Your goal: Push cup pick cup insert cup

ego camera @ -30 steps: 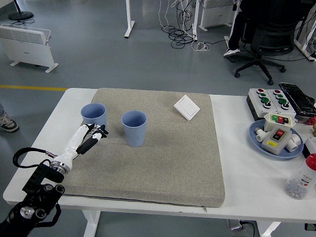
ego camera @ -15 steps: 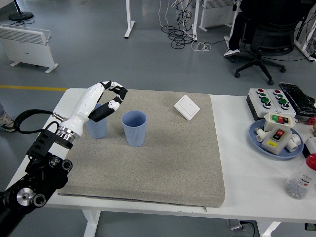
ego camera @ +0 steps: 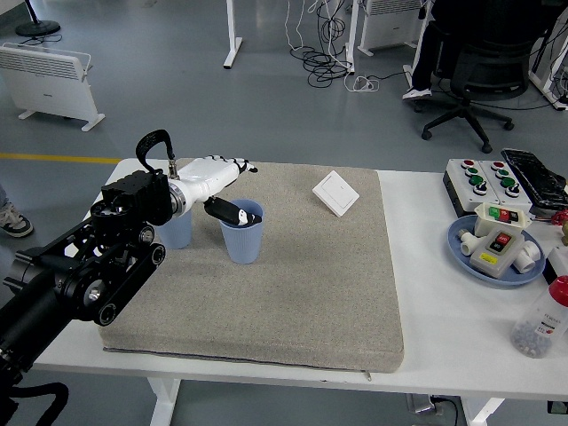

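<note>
On the left side of the grey mat [ego camera: 293, 284], the left robot hand [ego camera: 226, 182] is reaching in from the black left arm [ego camera: 84, 271] and hovering over the mouth of a blue cup [ego camera: 241, 232]. Its white fingers [ego camera: 232, 165] are stretching out loosely above the cup's far rim, while the dark thumb [ego camera: 229, 212] is stretching across above the cup's mouth; the rim is not yet between thumb and fingers. This cup is standing upright on the mat, directly beneath the robot hand.

Behind the wrist, partly hidden by the arm, a second blue cup [ego camera: 176, 232] is standing upright, close beside the first but apart from it.

Out beyond the fingertips and to their right, a white square switch plate [ego camera: 335, 193] is lying on the mat's far part. Well to the right of the robot hand, off the mat on the white counter [ego camera: 435, 293], a blue plate [ego camera: 461, 248] is carrying small button boxes, a grey box with red and green buttons [ego camera: 482, 180] is sitting behind it, and a clear bottle with a red cap [ego camera: 543, 321] is standing near the counter's right edge. The right robot hand is not showing.
</note>
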Motion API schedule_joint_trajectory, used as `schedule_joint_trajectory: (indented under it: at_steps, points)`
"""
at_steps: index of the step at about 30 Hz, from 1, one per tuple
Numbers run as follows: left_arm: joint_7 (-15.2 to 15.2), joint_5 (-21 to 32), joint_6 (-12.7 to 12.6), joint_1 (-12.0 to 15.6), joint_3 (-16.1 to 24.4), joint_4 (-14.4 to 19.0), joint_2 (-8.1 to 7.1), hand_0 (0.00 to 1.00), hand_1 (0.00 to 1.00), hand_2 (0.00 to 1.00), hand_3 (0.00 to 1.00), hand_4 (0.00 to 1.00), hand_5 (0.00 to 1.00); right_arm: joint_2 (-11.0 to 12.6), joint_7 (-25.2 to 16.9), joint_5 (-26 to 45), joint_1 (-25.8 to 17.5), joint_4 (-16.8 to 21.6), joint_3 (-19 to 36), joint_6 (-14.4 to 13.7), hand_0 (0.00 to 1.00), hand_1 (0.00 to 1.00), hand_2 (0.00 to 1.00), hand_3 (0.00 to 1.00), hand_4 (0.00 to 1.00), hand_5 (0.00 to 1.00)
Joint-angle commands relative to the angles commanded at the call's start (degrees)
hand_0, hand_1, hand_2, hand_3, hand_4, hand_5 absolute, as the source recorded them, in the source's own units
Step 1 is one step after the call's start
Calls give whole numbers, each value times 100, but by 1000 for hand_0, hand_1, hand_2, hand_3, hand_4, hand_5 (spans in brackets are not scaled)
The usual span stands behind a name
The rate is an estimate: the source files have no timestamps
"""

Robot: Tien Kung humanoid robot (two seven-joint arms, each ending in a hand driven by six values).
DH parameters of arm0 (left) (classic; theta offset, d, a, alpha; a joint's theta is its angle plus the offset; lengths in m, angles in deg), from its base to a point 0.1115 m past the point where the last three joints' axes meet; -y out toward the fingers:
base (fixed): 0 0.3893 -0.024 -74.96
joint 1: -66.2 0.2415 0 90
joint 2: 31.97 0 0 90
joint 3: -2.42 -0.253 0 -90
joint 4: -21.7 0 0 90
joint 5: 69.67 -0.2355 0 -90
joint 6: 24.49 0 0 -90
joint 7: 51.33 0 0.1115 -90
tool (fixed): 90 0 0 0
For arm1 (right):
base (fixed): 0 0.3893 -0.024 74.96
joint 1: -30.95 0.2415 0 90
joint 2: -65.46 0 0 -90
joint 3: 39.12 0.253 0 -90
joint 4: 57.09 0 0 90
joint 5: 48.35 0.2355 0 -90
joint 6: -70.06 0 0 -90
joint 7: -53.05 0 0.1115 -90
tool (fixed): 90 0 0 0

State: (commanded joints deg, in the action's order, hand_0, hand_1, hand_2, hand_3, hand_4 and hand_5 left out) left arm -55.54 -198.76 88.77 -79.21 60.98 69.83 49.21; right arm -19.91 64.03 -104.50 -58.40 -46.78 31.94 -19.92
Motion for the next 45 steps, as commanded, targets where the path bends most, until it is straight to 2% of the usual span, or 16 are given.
schedule_joint_trajectory:
  at_steps: [2,4,11,17,18,23,24,29,30,35,36,41,42,45]
  points:
    - [-40,-44,271,-75,-13,-175,58,954,952,998,961,969,502,10,4,-4,9,0,-17,2,691,593,611,547,103,469]
    - [-13,-88,329,-116,8,-317,114,954,952,998,961,969,502,15,8,-8,13,0,-34,3,691,593,611,547,103,469]
    - [32,-73,325,-195,160,-683,253,946,949,998,961,954,514,32,17,-7,26,0,-95,9,691,593,611,547,105,468]
    - [88,28,260,-227,152,-807,341,926,940,998,961,971,513,37,23,-19,33,0,-126,12,691,593,612,548,105,467]
    - [103,36,247,-239,138,-841,364,873,917,998,956,980,516,40,24,-20,38,0,-134,14,691,594,612,547,105,466]
    - [127,91,243,-264,112,-916,415,873,917,998,956,980,516,47,28,-21,53,0,-161,17,691,594,612,547,105,466]
    - [127,107,253,-266,105,-926,419,832,887,998,952,941,513,47,28,-18,55,0,-166,17,691,594,611,547,106,466]
    - [113,149,249,-276,49,-1002,431,832,887,998,952,941,513,50,27,-13,65,0,-176,18,691,594,611,547,106,466]
    - [112,167,245,-277,40,-1014,431,752,845,984,922,792,370,49,27,-12,65,0,-175,17,691,594,611,547,106,466]
    - [162,205,158,-269,35,-1093,439,752,845,984,922,792,370,45,25,-8,66,0,-174,13,691,594,611,547,106,466]
    - [166,207,151,-268,35,-1095,440,618,752,894,837,733,306,45,25,-8,66,0,-174,13,692,594,612,547,106,465]
    - [207,255,33,-262,0,-1113,432,618,752,894,837,733,306,44,27,-15,68,0,-174,13,692,594,612,547,106,465]
    - [254,256,-43,-261,-10,-1121,428,509,666,785,733,682,260,43,26,-17,69,0,-174,12,692,594,612,547,107,465]
    - [321,217,-213,-257,-34,-1137,422,509,666,785,733,682,260,41,26,-27,73,0,-169,12,692,594,612,547,107,465]
